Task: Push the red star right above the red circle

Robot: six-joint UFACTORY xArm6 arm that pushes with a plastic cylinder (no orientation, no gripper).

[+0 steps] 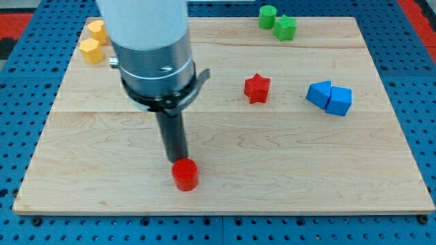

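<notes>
Near the board's lower middle, my tip (176, 160) stands at the red circle's (184, 175) upper-left edge, seemingly touching it; it is a bare rod with no fingers. Up to the view's right, well apart, sits the red star (257, 88), one point toward the view's top. No writing shows.

The table (286, 156) is pale, smooth, matt wood (grain visible). The red star (257, 88) and red circle (184, 174) look matt plastic; the arm's collar (155, 68) is brushed metal.
</notes>
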